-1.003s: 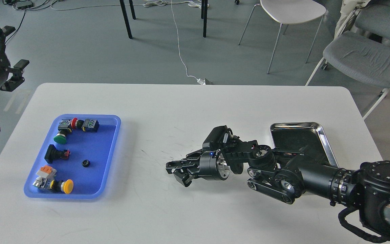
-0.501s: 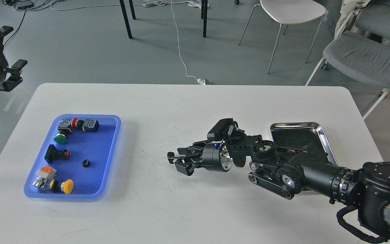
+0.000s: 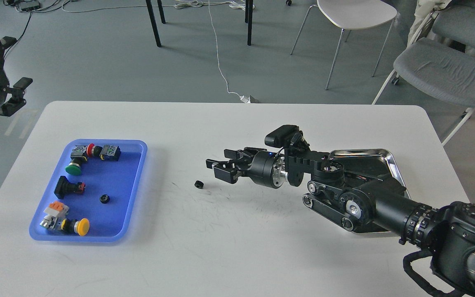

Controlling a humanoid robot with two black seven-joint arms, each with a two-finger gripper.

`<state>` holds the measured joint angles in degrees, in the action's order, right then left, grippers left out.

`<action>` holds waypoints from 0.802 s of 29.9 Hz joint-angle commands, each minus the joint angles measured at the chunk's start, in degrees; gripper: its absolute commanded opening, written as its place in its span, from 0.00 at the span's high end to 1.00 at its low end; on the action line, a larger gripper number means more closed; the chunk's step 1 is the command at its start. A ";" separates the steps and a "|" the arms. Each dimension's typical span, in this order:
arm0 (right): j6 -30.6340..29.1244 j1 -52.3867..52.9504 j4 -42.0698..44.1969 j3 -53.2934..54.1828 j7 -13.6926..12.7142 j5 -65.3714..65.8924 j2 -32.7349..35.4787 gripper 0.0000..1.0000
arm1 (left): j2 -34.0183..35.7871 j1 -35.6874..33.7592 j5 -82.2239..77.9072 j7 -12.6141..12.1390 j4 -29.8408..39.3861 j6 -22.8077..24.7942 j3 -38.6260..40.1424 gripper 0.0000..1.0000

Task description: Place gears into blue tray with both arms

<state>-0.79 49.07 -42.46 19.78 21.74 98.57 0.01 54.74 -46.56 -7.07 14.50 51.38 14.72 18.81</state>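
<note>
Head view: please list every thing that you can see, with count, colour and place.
gears: 2, black; one on the table near its middle, one in the blue tray
blue tray: 1, blue; table's left side
push-button switches: several, with green, red, black, orange, yellow parts; in the blue tray
steel tray: 1, shiny; table's right side, partly under the right arm
table: 1, white
chairs: white and grey; floor behind the table
left end effector: black; off the table's left edge
right end effector: black, open; beside the loose gear

Glossy blue plastic tray [image 3: 136,181]; mirror-shiny steel tray [image 3: 392,163]; smooth matt white table [image 3: 237,247]; matt black arm with polished silver ring [image 3: 278,176]
</note>
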 commanded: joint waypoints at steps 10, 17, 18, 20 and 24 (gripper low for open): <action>0.70 1.55 -0.08 10.18 -3.10 -18.15 -0.01 0.26 | 6.16 -0.11 -2.41 5.36 5.30 11.91 -1.23 0.02; 0.97 0.59 0.27 16.34 -3.80 -25.33 -0.01 0.23 | 6.87 -0.46 -7.33 7.39 7.59 11.56 -2.28 0.02; 0.97 0.59 0.54 16.43 -3.98 -27.53 -0.01 0.23 | 6.87 -0.46 -9.35 7.47 8.03 11.56 -2.37 0.02; 1.14 0.59 1.33 16.52 -4.07 -33.06 -0.01 0.23 | 6.34 -0.46 -14.35 8.17 9.95 10.68 -2.37 0.02; 1.49 0.32 3.09 16.34 -4.07 -45.02 3.85 0.19 | 6.78 -0.28 -19.38 9.67 17.07 5.86 -4.65 0.02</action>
<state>0.49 49.65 -40.50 36.20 17.70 61.88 1.30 61.25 -46.79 -23.41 23.34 63.99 23.93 15.94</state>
